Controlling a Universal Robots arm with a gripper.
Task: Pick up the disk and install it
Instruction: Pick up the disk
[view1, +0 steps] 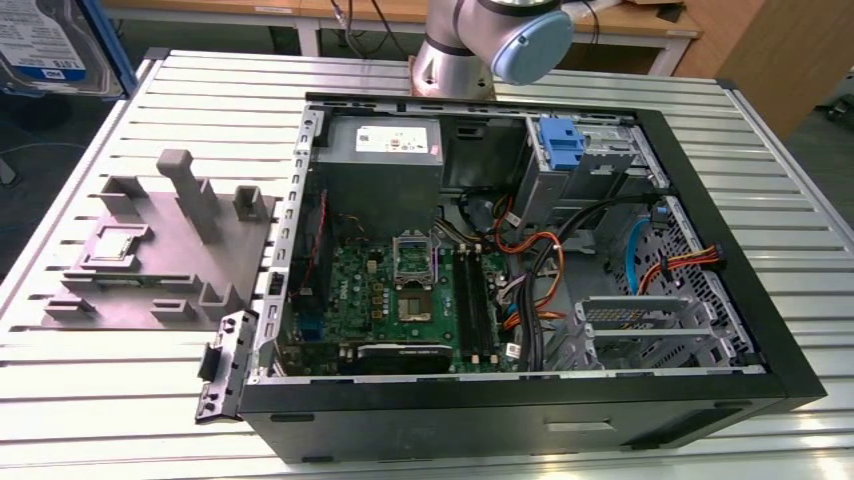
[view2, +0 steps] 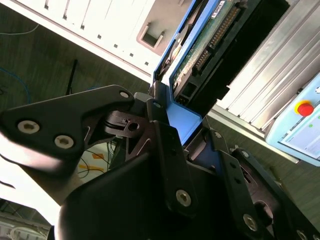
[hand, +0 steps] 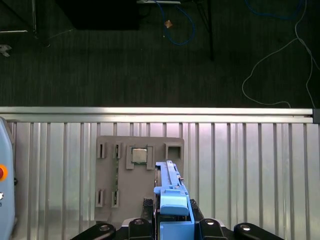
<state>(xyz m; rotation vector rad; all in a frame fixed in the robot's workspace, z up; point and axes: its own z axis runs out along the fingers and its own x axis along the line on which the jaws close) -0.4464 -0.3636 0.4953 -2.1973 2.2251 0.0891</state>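
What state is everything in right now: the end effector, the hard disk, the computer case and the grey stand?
Silver rectangular hard disk in a blue plastic frame: gripped and lifted, not installed.
End effector: shut on the disk's frame.
Black metal computer case: lying on its side, open.
Grey plastic stand: lying flat, posts upright.

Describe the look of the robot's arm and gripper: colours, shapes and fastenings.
The arm is a smooth silver-grey tube with a rounded pale blue joint cap. The gripper is matt black, built of flat angular links joined by round silver screws.
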